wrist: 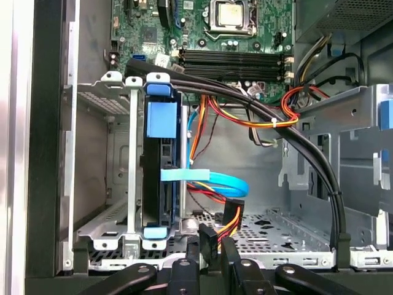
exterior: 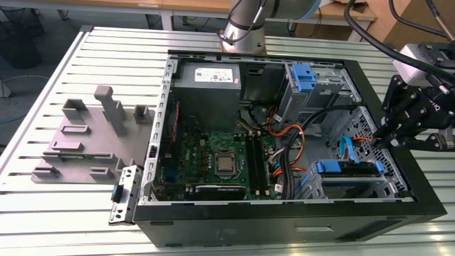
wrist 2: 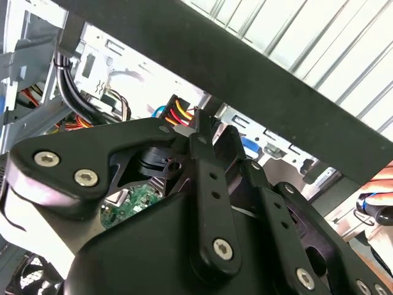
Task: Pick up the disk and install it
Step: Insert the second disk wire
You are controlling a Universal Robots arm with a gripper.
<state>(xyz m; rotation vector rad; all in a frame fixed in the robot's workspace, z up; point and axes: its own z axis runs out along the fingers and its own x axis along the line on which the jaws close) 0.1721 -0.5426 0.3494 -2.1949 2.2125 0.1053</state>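
The disk [exterior: 347, 169], a drive in a blue caddy, stands on edge in the lower drive bay at the front of the open computer case [exterior: 284, 221]. In the first wrist view the disk [wrist: 161, 184] sits in its metal cage, with a light blue data cable [wrist: 215, 179] running from it. My gripper [exterior: 382, 143] hangs over the case wall at the exterior view's right, a short way from the disk. Its fingers [wrist: 191, 255] stand close together around a black power connector [wrist: 208, 239] with red and yellow wires; the connector [wrist 2: 176, 112] sits at the fingertips.
Black cable bundles [wrist: 295, 141] cross the case above the motherboard [exterior: 220, 160]. A bare blue bracket [exterior: 303, 80] sits in the upper bay and a grey power supply [exterior: 206, 77] at the back. A grey fixture [exterior: 85, 144] lies on the slatted table at the exterior view's left.
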